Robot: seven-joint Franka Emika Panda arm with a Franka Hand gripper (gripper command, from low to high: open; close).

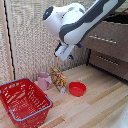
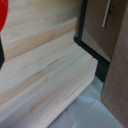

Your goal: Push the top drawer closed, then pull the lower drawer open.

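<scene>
Dark brown cabinet, exterior view's right: top drawer [image 1: 106,36] stands proud of the cabinet face, silver bar handle visible; lower drawer [image 1: 110,61] directly beneath, front set further back. Tool [image 1: 62,56] hangs above the counter [image 1: 95,102], apart from both drawers; jaws are open. On counter: red basket [image 1: 22,100], pink cup [image 1: 43,80], snack bag [image 1: 59,78], red bowl [image 1: 77,89].

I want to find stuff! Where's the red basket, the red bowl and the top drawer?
red basket [image 1: 25,100], exterior view, on its mesh floor.
red bowl [image 1: 77,89], exterior view, on the middle of its inside.
top drawer [image 1: 102,41], exterior view, on its brown front below the silver handle.
</scene>
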